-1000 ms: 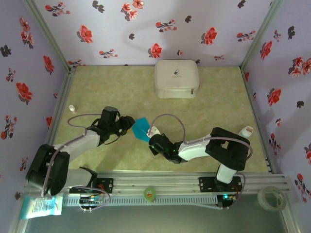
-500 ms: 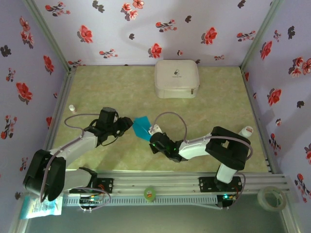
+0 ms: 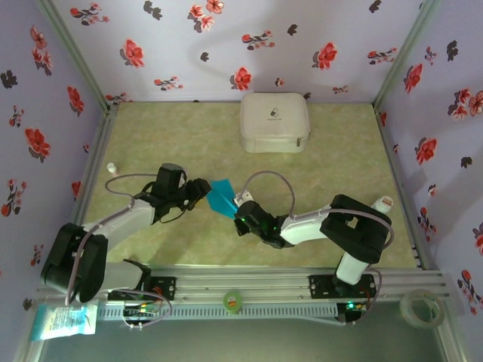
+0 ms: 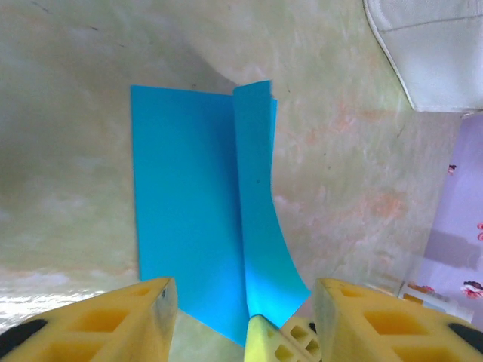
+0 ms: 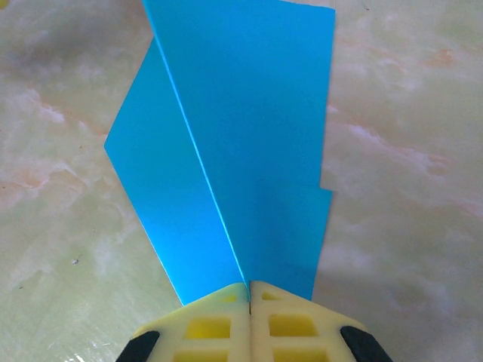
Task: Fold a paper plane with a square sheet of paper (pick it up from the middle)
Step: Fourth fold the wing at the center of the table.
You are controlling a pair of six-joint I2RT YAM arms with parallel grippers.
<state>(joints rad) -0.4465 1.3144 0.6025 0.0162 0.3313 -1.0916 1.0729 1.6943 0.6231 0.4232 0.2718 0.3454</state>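
**A:** Right gripper [image 5: 249, 290] is pinched flat on the blue sheet of paper [image 5: 241, 151]. The jaws meet on the near end of the fold with no gap between them.

**B:** And the left gripper [image 4: 241, 286]? Jaws wide apart, a yellow finger [image 4: 113, 320] on either side of the sheet's near edge, holding nothing.

**A:** From overhead, the sheet lies mid-table [image 3: 151, 136], well short of the white case [image 3: 275, 122] up at 12 o'clock. It lies at 3 o'clock from the left jaws and at 10 o'clock from the right.

**B:** Here's what matters. On the left wrist camera the crease runs 12 to 6, straight into the open gap, with one flap standing up just to its right.

**A:** So I'd say the left arm is lined up to press or nip that flap. The right arm is nearer.
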